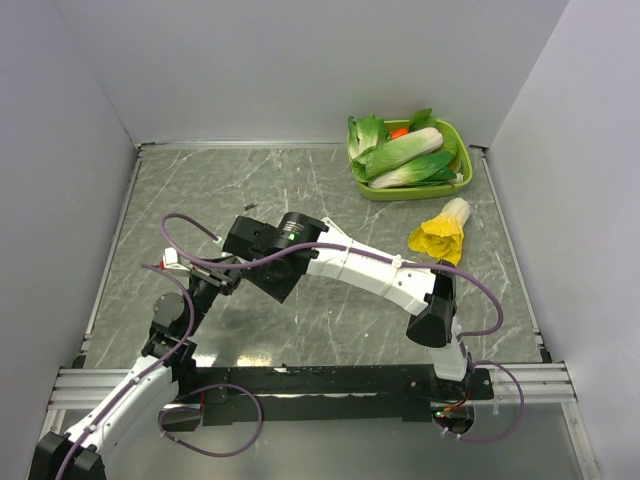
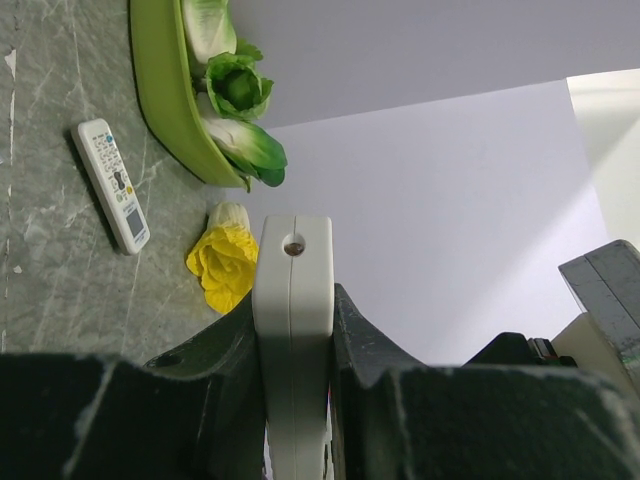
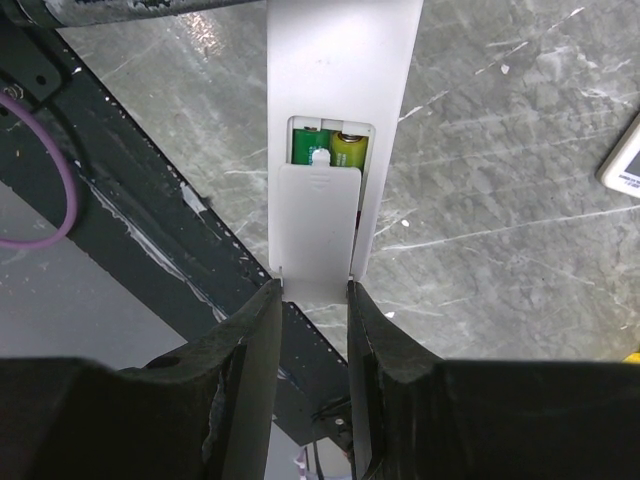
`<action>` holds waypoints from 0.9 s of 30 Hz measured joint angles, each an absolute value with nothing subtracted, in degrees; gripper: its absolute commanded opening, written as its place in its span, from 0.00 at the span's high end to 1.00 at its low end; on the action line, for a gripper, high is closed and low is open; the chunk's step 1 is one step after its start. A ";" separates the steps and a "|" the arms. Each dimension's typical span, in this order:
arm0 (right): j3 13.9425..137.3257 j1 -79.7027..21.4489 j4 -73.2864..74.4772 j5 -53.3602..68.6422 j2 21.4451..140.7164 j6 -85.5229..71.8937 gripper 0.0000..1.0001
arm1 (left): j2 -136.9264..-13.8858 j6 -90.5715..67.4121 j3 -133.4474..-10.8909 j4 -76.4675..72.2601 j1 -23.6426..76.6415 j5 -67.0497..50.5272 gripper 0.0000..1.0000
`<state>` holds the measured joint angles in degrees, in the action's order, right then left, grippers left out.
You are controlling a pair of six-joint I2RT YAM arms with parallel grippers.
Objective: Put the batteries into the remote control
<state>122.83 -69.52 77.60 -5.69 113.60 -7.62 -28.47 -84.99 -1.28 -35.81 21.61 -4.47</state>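
The remote control (image 2: pixel 292 300) is slim and white and is held edge-on between the fingers of my left gripper (image 2: pixel 292 312). The right wrist view shows its back (image 3: pixel 340 60) with the battery compartment partly open. Two green batteries (image 3: pixel 349 152) lie side by side inside it. A white battery cover (image 3: pixel 316 225) sits over the lower part of the compartment. My right gripper (image 3: pixel 314 290) is shut on the cover's lower edge. In the top view both grippers meet at the left of the table, left gripper (image 1: pixel 205 285) and right gripper (image 1: pixel 232 265), and the remote is hidden there.
A wider white remote with coloured buttons (image 2: pixel 112 185) lies flat on the marble table. A green bowl (image 1: pixel 462 180) of leafy vegetables stands at the back right. A yellow-leafed cabbage (image 1: pixel 440 232) lies in front of it. The black base rail (image 1: pixel 350 380) runs along the near edge.
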 measured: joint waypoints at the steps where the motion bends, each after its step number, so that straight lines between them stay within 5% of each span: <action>1: 122.89 -69.52 77.69 -5.74 113.60 -7.64 0.69 | -28.67 -85.01 -1.30 -36.01 21.71 -4.38 0.98; 27: 124.20 -69.52 77.10 -6.68 113.82 -7.64 0.66 | -29.74 -84.90 -1.28 -36.99 23.86 -3.73 0.98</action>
